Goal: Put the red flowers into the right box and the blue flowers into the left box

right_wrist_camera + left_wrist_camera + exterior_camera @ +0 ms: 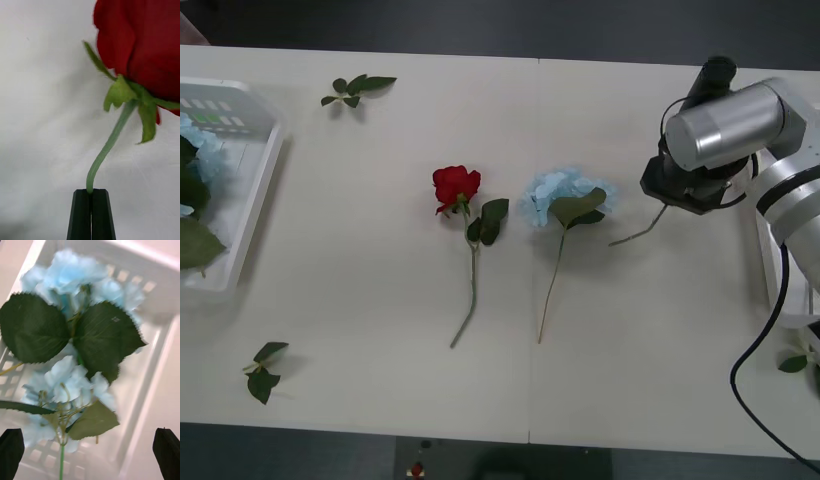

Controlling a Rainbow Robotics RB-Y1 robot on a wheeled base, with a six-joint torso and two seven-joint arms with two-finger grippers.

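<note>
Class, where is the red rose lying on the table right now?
In the front view, the red rose lies mid-table, just left of the blue flower.

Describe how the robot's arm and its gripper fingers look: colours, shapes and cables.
In the front view, the right arm has a silver-grey cylindrical joint, white segments with grey bands, and a black wrist part. A black cable loops down beside it. The right gripper has black, flat, tapering fingers. The left gripper has black fingers too, showing as dark blocks at the picture's two corners.
</note>
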